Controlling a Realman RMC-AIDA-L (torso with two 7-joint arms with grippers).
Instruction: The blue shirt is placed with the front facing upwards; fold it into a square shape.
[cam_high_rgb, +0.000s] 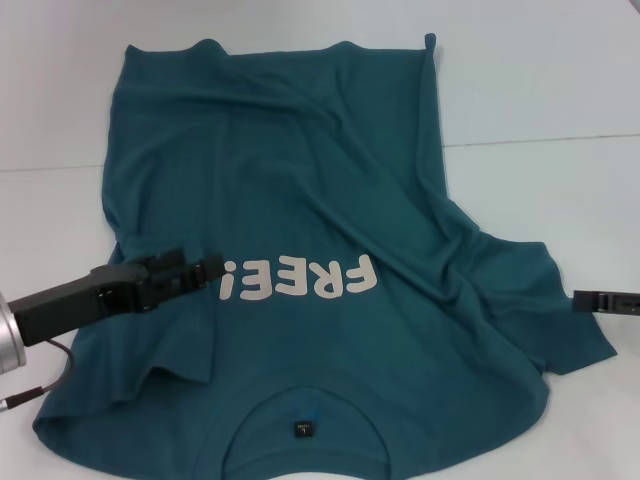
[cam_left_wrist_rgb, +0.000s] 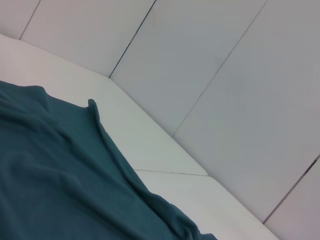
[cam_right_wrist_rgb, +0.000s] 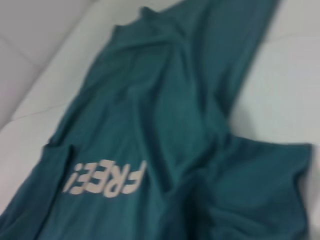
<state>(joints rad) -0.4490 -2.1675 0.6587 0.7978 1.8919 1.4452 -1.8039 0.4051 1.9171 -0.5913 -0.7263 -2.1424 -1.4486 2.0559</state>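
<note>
While the large dark teal-blue short-sleeved cotton shirt (cam_high_rgb: 320, 230) lies front-up across the white table (cam_high_rgb: 560, 90), collar toward the robot and hem at the far edge, it is still largely unfolded and creased, so the fold is judged to be at an early stage. The left sleeve side appears already turned inward under the left arm, though the bunched cloth there makes this uncertain; the right sleeve (cam_high_rgb: 560, 310) is still spread outward. The pale cream "FREE!" lettering (cam_high_rgb: 300, 280) reads upside down from the head camera, and the small dark neck label (cam_high_rgb: 304, 430) sits inside the collar at the near edge. The left gripper (cam_high_rgb: 200, 270) is raised well above the shirt, its tips just beside the "!" of the lettering; its fingers are parted, not pinching cloth. The right gripper (cam_high_rgb: 583, 299) shows only as a dark tip at the outer edge of the right sleeve, whether open or closed undeterminable. Next move, as judged: a secure pinch on the right sleeve edge, then carry it inward across the chest without dragging the body cloth.
</note>
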